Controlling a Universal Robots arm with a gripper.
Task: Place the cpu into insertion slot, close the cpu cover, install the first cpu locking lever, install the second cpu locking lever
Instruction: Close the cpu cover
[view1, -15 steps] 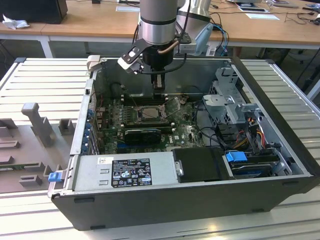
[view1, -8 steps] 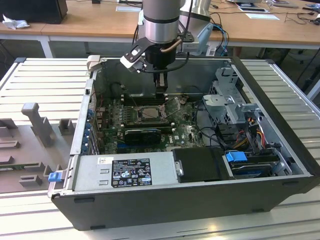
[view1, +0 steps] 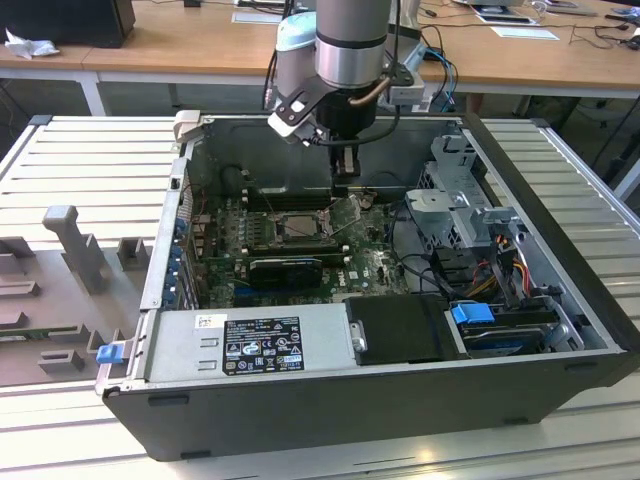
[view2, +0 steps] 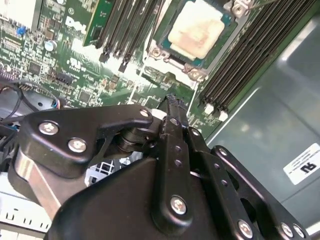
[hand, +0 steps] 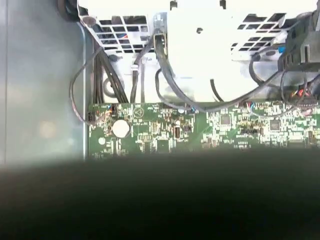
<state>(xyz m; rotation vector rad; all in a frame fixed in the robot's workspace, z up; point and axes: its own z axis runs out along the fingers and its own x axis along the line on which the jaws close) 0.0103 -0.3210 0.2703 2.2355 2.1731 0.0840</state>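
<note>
Gripper (view1: 345, 172): fingers pressed together, nothing held between them.
Cpu (view2: 197, 30): lies flat in the insertion slot (view1: 300, 226), pale face up.
Bearing from tool: the slot lies below the fingertips and just off to one side, near but apart.
Arm pose: wrist vertical, fingers pointing straight down into the open computer case (view1: 400, 400).

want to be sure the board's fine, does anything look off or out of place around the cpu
Only the cpu stands out: in the second wrist view its pale face carries blotchy tan smears, like leftover residue. It appears to lie flat and square in the insertion slot, and nothing around it looks bent or spilled.
</note>
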